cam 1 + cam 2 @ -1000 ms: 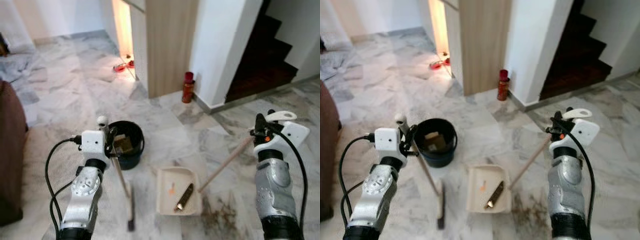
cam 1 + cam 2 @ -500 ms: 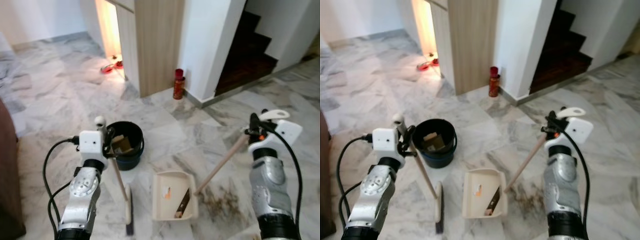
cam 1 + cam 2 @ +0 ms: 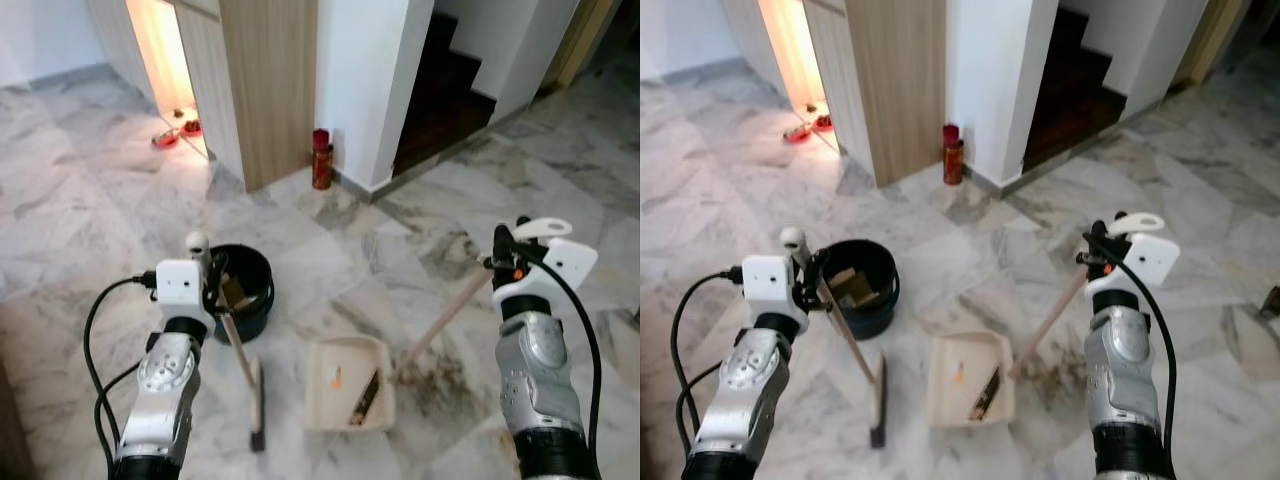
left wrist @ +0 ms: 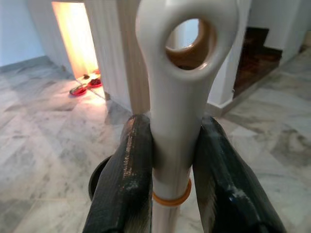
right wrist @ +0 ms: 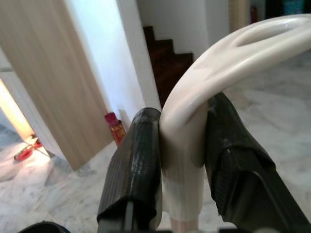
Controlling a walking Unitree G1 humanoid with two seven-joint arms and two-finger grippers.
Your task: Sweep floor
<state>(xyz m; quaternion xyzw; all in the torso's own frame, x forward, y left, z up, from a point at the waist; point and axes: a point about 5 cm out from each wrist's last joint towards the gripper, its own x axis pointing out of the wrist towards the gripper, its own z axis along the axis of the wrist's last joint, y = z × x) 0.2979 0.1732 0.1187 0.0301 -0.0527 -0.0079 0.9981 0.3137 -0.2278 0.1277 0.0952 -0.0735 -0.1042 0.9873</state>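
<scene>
My left gripper (image 3: 212,285) is shut on the white top of a broom handle (image 4: 177,102), just below its hanging loop. The broom slants down to its dark head (image 3: 257,432) on the marble floor. A long wooden handle (image 3: 445,315) has a white grip (image 5: 194,111) at its top, with my right gripper (image 3: 503,262) shut on it. This handle runs down to a cream dustpan (image 3: 345,345) lying flat on the floor between the arms. In the pan lie an orange scrap (image 3: 336,378) and a dark strip (image 3: 365,397). A brown dirt patch (image 3: 440,385) stains the floor right of the pan.
A black bucket (image 3: 243,290) with scraps inside stands behind the broom. A red bottle (image 3: 321,159) stands at the foot of a wood-panelled wall (image 3: 265,80). Dark stairs (image 3: 445,90) rise at the back right. Red items (image 3: 175,128) lie in a lit doorway.
The camera has swung right, so the brown furniture on the left has mostly left the picture. Both grippers keep their hold; broom and dustpan stay between the arms.
</scene>
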